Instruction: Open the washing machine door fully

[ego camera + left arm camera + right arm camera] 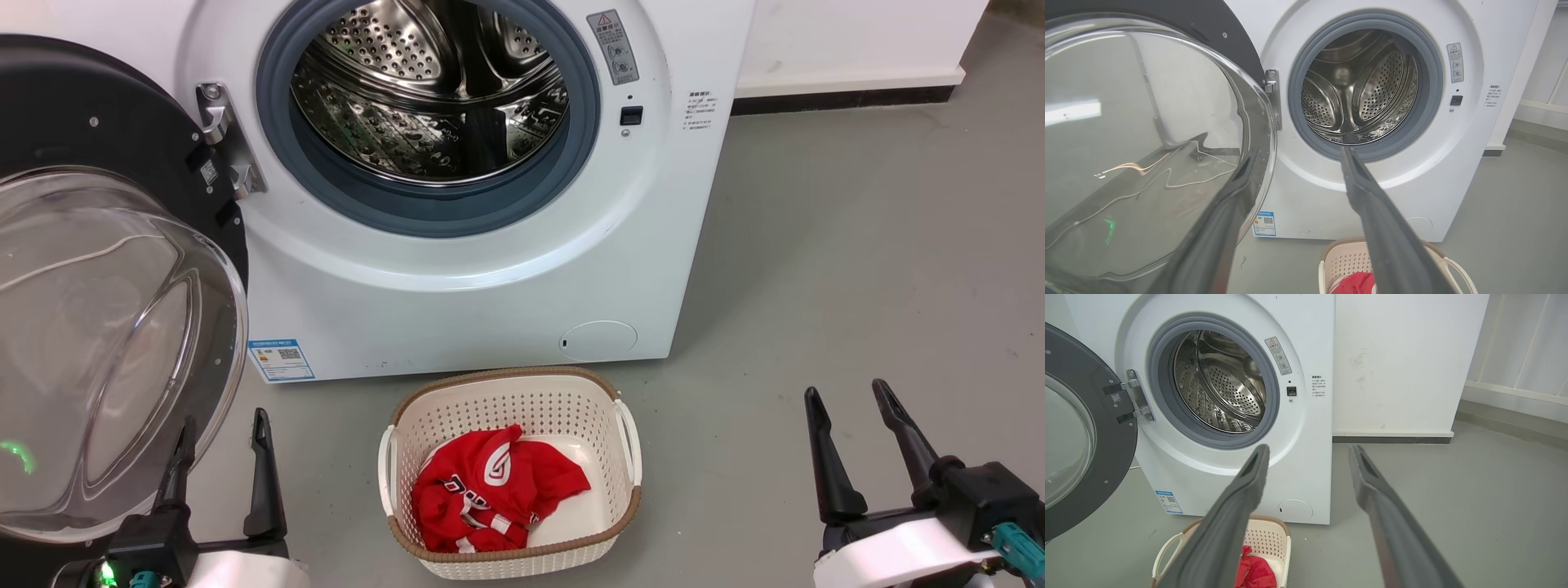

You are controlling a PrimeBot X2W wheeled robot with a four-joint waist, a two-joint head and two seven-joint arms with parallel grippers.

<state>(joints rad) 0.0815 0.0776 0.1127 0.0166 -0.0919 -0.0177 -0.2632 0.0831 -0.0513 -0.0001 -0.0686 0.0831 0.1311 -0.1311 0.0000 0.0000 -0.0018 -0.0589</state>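
We are seeing the washing machine door standing wide open at the left of the washing machine. It is hanging off its metal hinge, with the inner glass bowl bulging toward the camera. The drum mouth is sitting fully exposed, nothing across it.

We are judging the task as done or very nearly done. The door is lying well clear of the opening, but we are not able to tell from these views whether the hinge is at its stop. At most a small outward nudge may be left.

The left gripper is sitting low left, fingers apart and gripping nothing. One finger is overlapping the lower edge of the glass bowl, touching or just in front, we cannot tell which. The right gripper is hovering low right above the grey floor, fingers apart, empty, well apart from the door.

A cream basket holding a red garment is sitting on the floor just in front of the machine, between the two grippers and out of the door's way
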